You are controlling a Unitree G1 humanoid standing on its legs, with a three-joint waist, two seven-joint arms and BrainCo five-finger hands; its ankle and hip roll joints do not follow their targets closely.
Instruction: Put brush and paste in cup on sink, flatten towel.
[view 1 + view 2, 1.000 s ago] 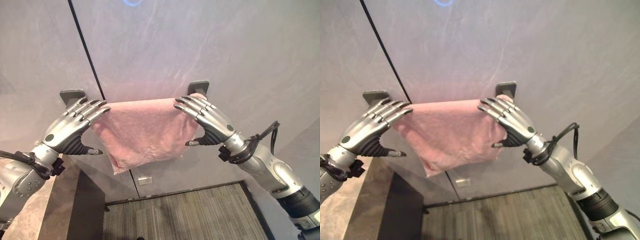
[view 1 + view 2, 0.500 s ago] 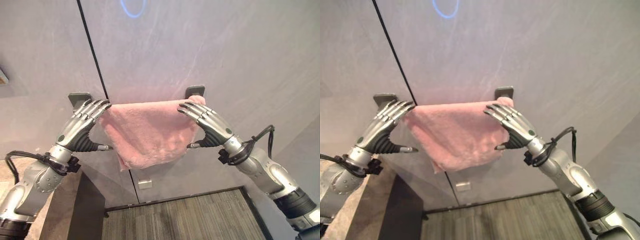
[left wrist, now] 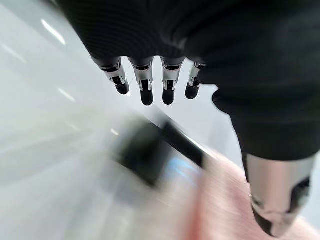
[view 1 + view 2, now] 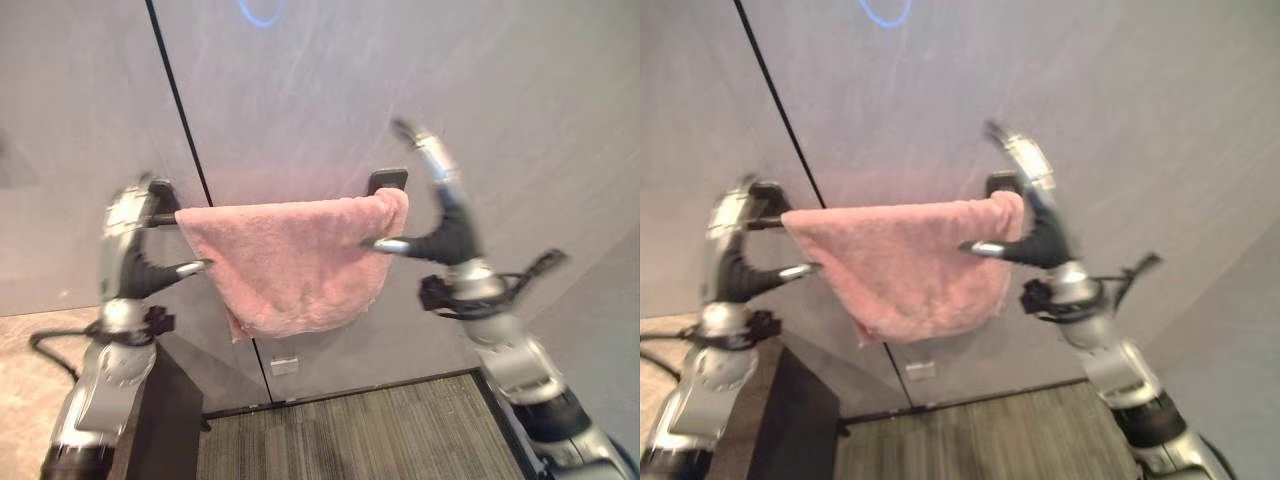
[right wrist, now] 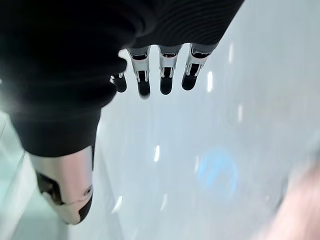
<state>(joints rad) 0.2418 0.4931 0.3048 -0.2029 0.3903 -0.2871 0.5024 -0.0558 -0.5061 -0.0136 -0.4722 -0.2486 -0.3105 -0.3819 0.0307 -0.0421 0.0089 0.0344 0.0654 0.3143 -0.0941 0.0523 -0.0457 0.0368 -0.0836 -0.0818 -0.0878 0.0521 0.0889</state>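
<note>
Left hand point(image 4: 128, 245) is up at the left end of the pink towel point(image 4: 290, 262), fingers straight, thumb poking out toward the towel's left edge; nothing held. Its wrist view shows the fingers point(image 3: 145, 85) extended in a row, with the dark rail bracket and pink cloth past them.

Right hand point(image 4: 440, 205) is raised just beside the towel's right end, fingers pointing up along the wall point(image 4: 300, 90), thumb pointing at the towel's right edge, near it. Can't tell if the thumb tip actually touches the cloth, since the hand is blurred. Fingers are straight in its wrist view too, holding nothing.

Towel hangs draped over a wall rail between two dark brackets, left bracket point(image 4: 160, 190) by the left hand, right bracket point(image 4: 387, 181) just above the towel's right corner. Top edge runs fairly level between the brackets; bottom edge sags unevenly, lower on the left-centre.

Carpeted floor point(image 4: 350, 430) below; dark counter edge point(image 4: 165, 420) at lower left.
</note>
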